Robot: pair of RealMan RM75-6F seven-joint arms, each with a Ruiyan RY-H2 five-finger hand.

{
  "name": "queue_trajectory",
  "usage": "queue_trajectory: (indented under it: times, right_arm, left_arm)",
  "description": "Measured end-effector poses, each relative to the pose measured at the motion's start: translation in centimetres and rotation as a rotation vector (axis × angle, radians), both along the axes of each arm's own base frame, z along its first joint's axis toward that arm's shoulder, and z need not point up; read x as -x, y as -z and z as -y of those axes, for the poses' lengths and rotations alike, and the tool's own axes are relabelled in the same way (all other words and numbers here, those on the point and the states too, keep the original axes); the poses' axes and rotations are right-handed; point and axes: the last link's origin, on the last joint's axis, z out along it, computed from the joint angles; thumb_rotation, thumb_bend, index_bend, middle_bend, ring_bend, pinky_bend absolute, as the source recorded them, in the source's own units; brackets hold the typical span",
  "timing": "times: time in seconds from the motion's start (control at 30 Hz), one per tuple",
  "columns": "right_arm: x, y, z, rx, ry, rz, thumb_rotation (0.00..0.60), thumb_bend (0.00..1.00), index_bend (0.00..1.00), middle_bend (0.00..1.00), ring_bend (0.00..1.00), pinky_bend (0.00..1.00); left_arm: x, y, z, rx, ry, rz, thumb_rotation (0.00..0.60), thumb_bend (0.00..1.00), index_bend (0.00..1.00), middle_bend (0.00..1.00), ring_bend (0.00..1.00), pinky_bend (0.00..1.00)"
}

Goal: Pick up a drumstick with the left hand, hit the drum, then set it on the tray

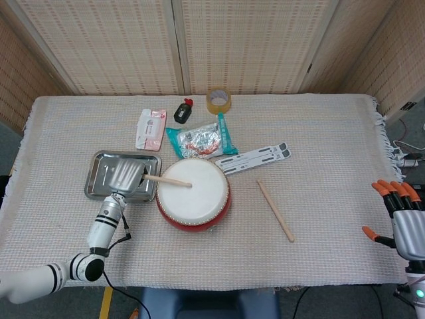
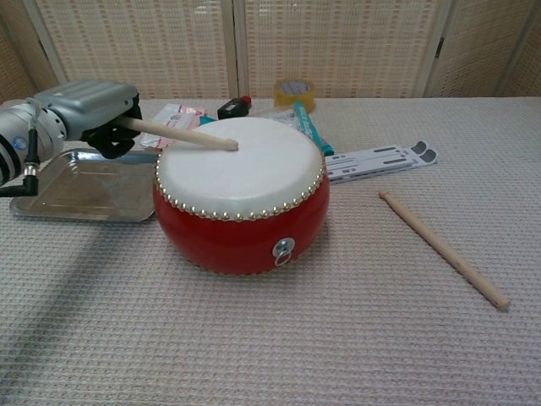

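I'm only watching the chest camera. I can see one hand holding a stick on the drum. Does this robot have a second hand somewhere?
Observer: Yes. In the head view the right hand is beyond the right edge of the table, fingers spread, holding nothing.
Operator: Where exactly is the busy hand?
Observer: From above, the left hand is over the right part of the tray, and its drumstick reaches to about the middle of the drum.
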Motion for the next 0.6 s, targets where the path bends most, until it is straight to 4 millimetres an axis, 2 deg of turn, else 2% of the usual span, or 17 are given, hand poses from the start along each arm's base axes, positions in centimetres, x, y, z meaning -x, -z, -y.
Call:
queue_trajectory:
  times: [0.1, 0.2, 0.33, 0.47, 0.6]
  right_arm:
    - [0.1, 0.0, 0.0, 0.002, 0.001, 0.002, 0.600, 0.06, 0.16, 0.12, 0.01, 0.10]
    - [0.1, -0.1, 0.0, 0.004, -0.002, 0.002, 0.600, 0.06, 0.16, 0.12, 0.01, 0.10]
    - [0.0, -0.3, 0.0, 0.010, -0.007, 0.001, 0.600, 0.06, 0.16, 0.12, 0.01, 0.10]
    - [0.0, -0.3, 0.1, 0.012, -0.010, 0.000, 0.600, 0.06, 0.15, 0.12, 0.01, 0.10]
    - [-0.1, -0.3, 0.2, 0.008, -0.010, -0.002, 0.600, 0.06, 0.15, 0.12, 0.01, 0.10]
  left_arm:
    - [0.0, -0.1, 0.0, 0.003, -0.011, 0.005, 0.600, 0.69, 1.00, 1.00, 1.00, 1.00]
    - [-0.3, -0.9, -0.1, 0.003, -0.048, 0.126, 0.600, 0.69, 1.00, 1.00, 1.00, 1.00]
    - [-0.1, -3.3, -0.7, -0.042, -0.103, 0.368, 0.600, 0.69, 1.00, 1.00, 1.00, 1.00]
    - [1.7, -5.9, -1.5, -0.118, -0.156, 0.501, 0.600, 0.68, 1.00, 1.00, 1.00, 1.00]
    - [3.8, -6.7, -2.2, -0.155, -0.193, 0.464, 0.600, 0.68, 1.00, 1.00, 1.00, 1.00]
